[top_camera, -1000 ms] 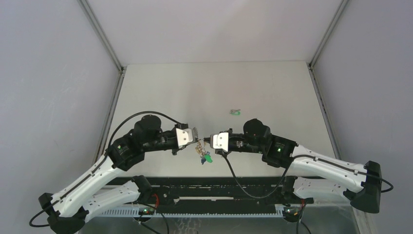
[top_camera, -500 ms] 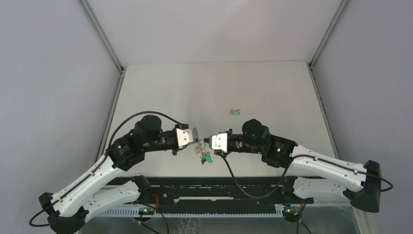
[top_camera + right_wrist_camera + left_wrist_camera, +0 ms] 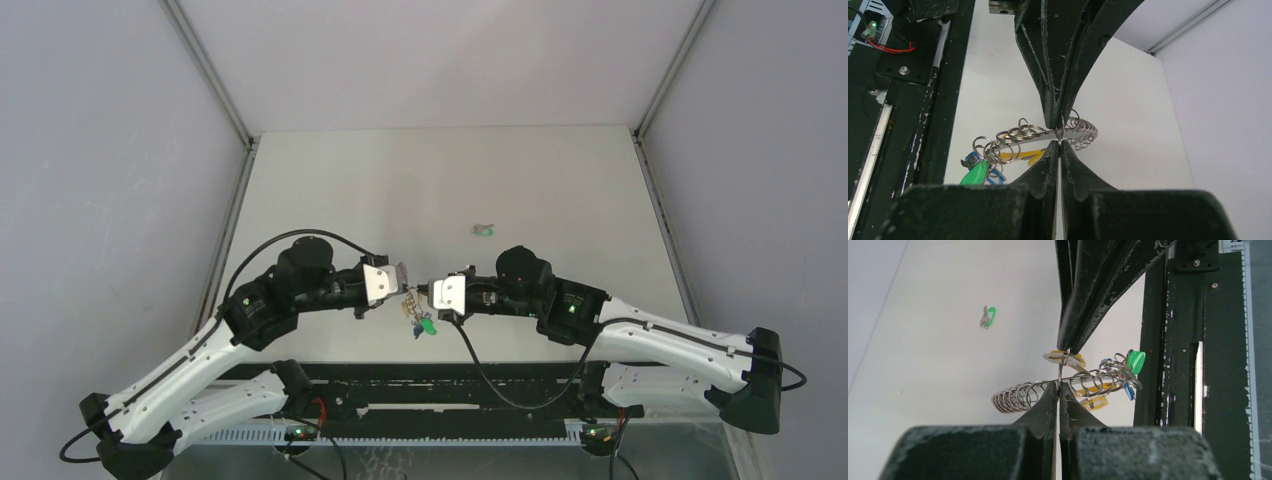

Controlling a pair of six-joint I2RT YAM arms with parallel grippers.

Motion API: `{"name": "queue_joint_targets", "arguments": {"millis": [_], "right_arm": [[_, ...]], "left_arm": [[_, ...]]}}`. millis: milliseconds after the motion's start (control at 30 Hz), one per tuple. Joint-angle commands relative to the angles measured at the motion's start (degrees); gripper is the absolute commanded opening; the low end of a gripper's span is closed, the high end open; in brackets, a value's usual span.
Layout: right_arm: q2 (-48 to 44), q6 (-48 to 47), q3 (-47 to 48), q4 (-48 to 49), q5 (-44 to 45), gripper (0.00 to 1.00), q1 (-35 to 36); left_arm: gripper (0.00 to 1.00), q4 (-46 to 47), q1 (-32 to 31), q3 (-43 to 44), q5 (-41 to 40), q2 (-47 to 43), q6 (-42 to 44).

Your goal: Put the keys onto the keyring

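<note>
Silvery coils of the keyring (image 3: 1013, 397) hang in the air over the near edge of the table (image 3: 400, 180), with green, blue and yellow-headed keys (image 3: 1130, 365) bunched at one end. The left gripper (image 3: 1058, 388) and right gripper (image 3: 1059, 147) meet tip to tip, the left pinched tight on one thin loop of it, the right on the small ring of a separate yellow-headed key; a loose green key (image 3: 483, 230) lies well apart, farther back

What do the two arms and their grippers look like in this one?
The left arm and right arm have white shells, black joints, small green lights and loose black cables. The left gripper and right gripper have pale grey blocks and black tapered fingers, scuffed white.
</note>
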Motion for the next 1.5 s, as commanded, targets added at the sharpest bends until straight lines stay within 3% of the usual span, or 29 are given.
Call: {"name": "queue_joint_targets", "arguments": {"millis": [0, 333, 533, 700, 933, 1467], "right_arm": [[-0.7, -0.5, 2.8, 1.1, 1.4, 0.00, 0.6], [-1.4, -0.1, 3.6, -0.3, 1.2, 0.00, 0.8], [-1.3, -0.8, 7.3, -3.1, 0.5, 0.00, 1.0], [-0.6, -0.7, 8.4, -3.4, 0.2, 0.00, 0.9], [0.4, -0.4, 11.3, -8.8, 0.1, 0.00, 1.0], [1.4, -4.3, 9.3, -6.8, 2.1, 0.00, 1.1]], "left_arm": [[0.00, 2.1, -0.5, -0.7, -0.7, -0.8, 1.2], [0.00, 0.9, -1.2, -0.2, -2.7, -2.7, 2.7], [0.00, -2.0, -6.7, 1.9, -12.0, -1.3, 6.8], [0.00, -2.4, -7.2, 3.8, -14.5, 0.1, 8.3], [0.00, -3.0, -7.2, 5.2, -15.0, 0.8, 9.7], [0.00, 3.2, -7.2, -0.3, -12.3, -5.2, 10.0]]}}
